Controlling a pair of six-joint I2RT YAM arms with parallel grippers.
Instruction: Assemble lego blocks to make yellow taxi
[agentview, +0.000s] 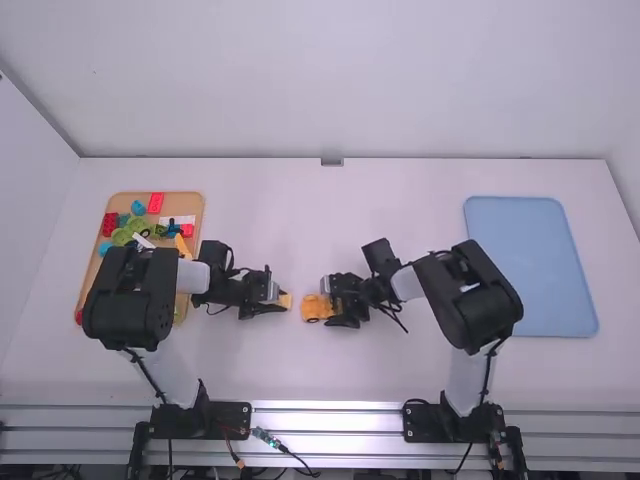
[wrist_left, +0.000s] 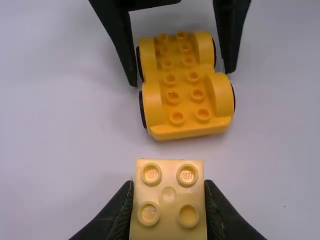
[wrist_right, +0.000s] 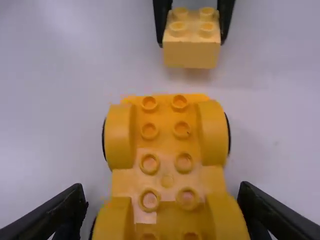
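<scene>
Left pincer (agentview: 277, 296): closed down onto the pale yellow block (wrist_left: 169, 200), one finger pressed on each side, block gripped between the tips. Right pincer (agentview: 336, 304): fingers (wrist_right: 69, 212) spread wide, one either side of the yellow wheeled base (wrist_right: 167, 132), slim gaps between tips and base; straddling, not clamped. Clock directions per high view, 12 = away from the arm bases. Left pincer points to 3 o'clock, right pincer to 9, so they face each other.

Wheeled base: mid worktop (agentview: 300, 365), upright, studs up in two rows, black wheels at the sides. Long axis runs roughly 9 to 3 o'clock; 9 o'clock end faces the left pincer, 3 o'clock end sits in the open right pincer. Can't tell front from rear.

Pale yellow block: studs up, two by two, square top so no long axis there; just off the base's 9 o'clock end, apart from it, about in line with the base's long axis.

Farther out: tan tray (agentview: 190, 203) at 10 o'clock from the base, long axis near 12 to 6, partly under the left arm. In it: red, green, blue and orange pieces, mostly toward its 12 o'clock end. Blue tray (agentview: 530, 265) out between 2 and 3 o'clock, long axis also near 12 to 6.
</scene>
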